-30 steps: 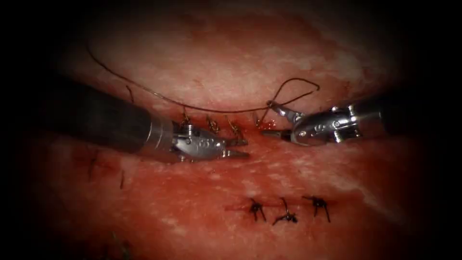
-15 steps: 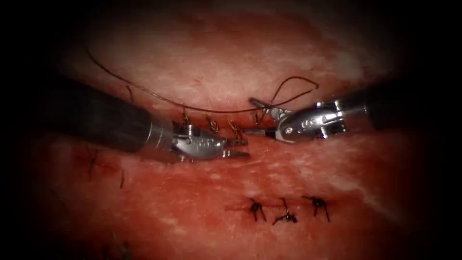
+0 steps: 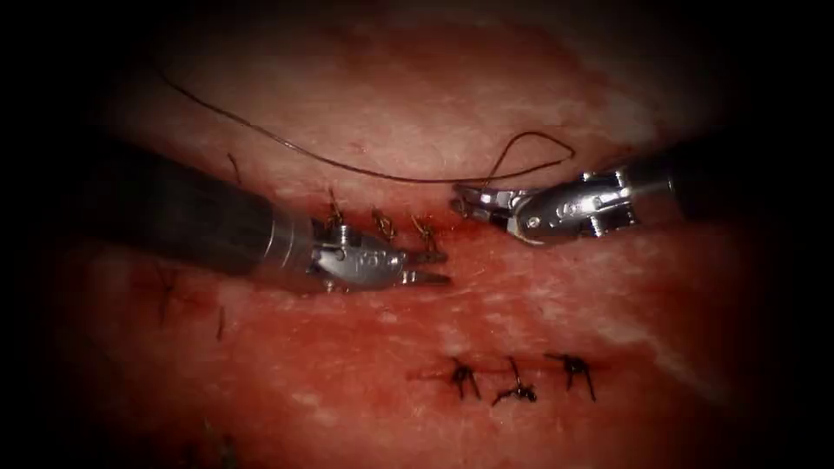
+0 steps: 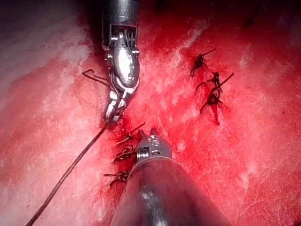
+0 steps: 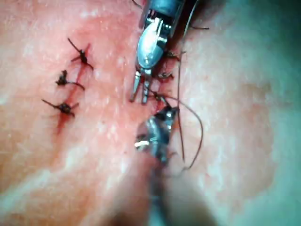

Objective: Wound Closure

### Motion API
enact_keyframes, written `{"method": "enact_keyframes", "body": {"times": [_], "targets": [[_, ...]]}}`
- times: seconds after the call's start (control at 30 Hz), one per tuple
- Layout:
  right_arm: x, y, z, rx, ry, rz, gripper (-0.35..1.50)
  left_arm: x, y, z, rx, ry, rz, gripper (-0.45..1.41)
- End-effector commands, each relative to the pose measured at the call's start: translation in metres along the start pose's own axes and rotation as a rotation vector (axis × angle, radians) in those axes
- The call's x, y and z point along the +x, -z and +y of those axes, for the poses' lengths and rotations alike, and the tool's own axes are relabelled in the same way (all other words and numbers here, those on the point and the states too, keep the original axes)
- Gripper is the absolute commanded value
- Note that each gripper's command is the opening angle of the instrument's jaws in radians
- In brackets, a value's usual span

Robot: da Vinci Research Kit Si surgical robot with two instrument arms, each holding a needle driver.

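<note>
The thread (image 3: 347, 165) lies slack over the tissue (image 3: 417, 95). It sweeps from the far upper left down toward the right end of the cut (image 3: 452, 241) and curls there into a small loop. It looks fine, light and limp, probably slick where the red fluid (image 3: 476, 227) has wetted it. I would expect it to slide through a loose grip and to fray if pinched hard at one spot. The best hold is likely across the flat of the jaws, close to where the strand leaves the tissue, so that little slack is left to whip about.

The right pincer (image 3: 469, 195) is at the right end of the cut. Its jaws are closed on the thread just below the loop, and in the left wrist view the strand runs straight out from its tip.

The left pincer (image 3: 439, 267) rests low along the cut from the left. Its jaws are slightly parted and hold nothing.

I cannot tell where the needle lies, or whether it is in the tissue.

Three stitches (image 3: 382, 224) already stand in a row along the cut, just above the left pincer. A second row of dark knots (image 3: 517, 391) sits well apart, nearer the viewer.

The tissue looks soft and wet, and a sharp tug on the thread would likely tear it at the stitch holes
</note>
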Motion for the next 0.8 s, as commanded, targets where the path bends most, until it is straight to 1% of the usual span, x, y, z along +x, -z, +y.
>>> {"method": "enact_keyframes", "body": {"times": [0.03,0.17,0.27,0.33,0.5,0.63,0.8], "targets": [[0.0001,-0.0008,-0.0007,0.003,0.028,0.003,-0.35,-0.0004,-0.0006,0.0006,-0.002,0.001,-0.001,-0.05],[0.0004,-0.0005,-0.0002,0.006,0.046,0.005,-0.35,0.0001,-0.0006,0.0005,-0.003,0.005,-0.001,-0.05],[0.0008,-0.0002,0.0005,0.006,0.088,0.014,-0.35,0.0008,-0.0008,0.0005,-0.005,0.011,-0.001,-0.04],[0.0013,0.0,0.0009,0.006,0.132,0.031,-0.35,0.0012,-0.0009,0.0006,-0.007,0.014,-0.001,-0.04],[0.0034,0.0007,0.0017,-0.016,0.229,0.027,-0.35,0.002,-0.0015,0.0008,-0.008,0.021,-0.001,-0.04],[0.0045,0.0012,0.0024,-0.035,0.258,0.029,-0.35,0.0021,-0.0016,0.0008,-0.007,0.021,-0.001,-0.04],[0.0051,0.0016,0.003,-0.047,0.279,0.03,-0.35,0.0021,-0.0018,0.0005,-0.007,0.021,-0.001,-0.04]]}}
